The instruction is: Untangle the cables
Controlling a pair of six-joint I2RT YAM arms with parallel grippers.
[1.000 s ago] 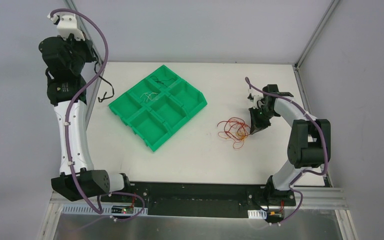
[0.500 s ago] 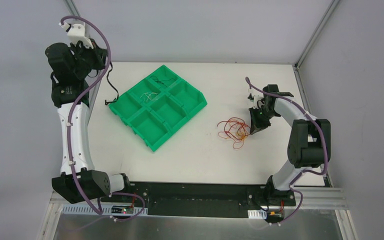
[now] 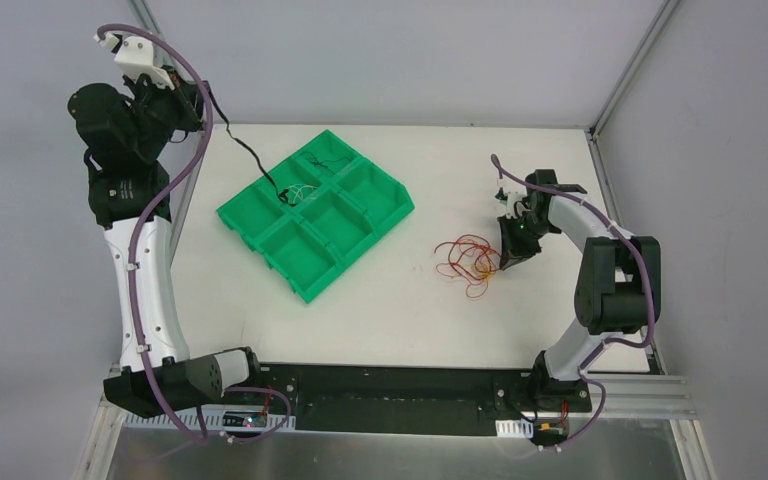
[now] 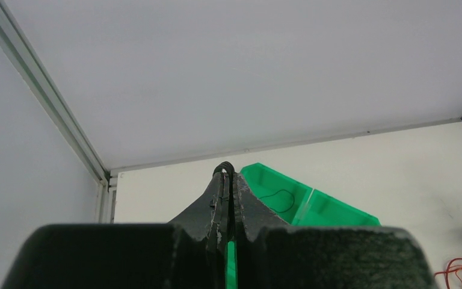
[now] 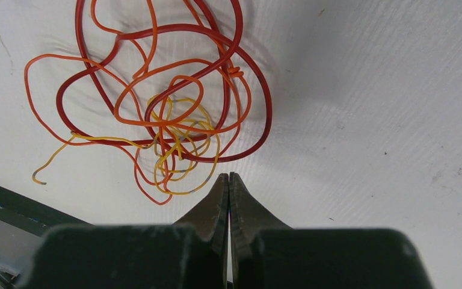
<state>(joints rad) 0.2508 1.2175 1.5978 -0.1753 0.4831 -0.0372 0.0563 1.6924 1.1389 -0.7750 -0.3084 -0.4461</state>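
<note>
- Black wire (image 3: 243,152) in the overhead view runs in a bent, wavy line from the raised left hand (image 3: 198,100) down to the green tray (image 3: 305,258). Its low end lies by a cell holding thin white wires (image 3: 303,190). The tangle (image 3: 467,262) of red, orange and yellow wires lies on the worktop (image 3: 390,310), well apart from the tray, with the right hand (image 3: 513,258) just beside it.
- Left wrist view: the left hand (image 4: 225,173) is clamped on the black wire (image 4: 224,166), which loops over its tips. The tray (image 4: 337,211) sits below, with a second black wire (image 4: 277,197) in its far cell. The step in hand looks like sorting one freed wire into the tray. Next, the hand likely needs to come lower and let go over the right cell.
- Right wrist view: the right hand (image 5: 228,180) is pressed together on nothing, its tips at the tangle's (image 5: 168,114) edge. The knot is densest around the yellow strands. To carry on, this hand would have to part and take one outer loop.
</note>
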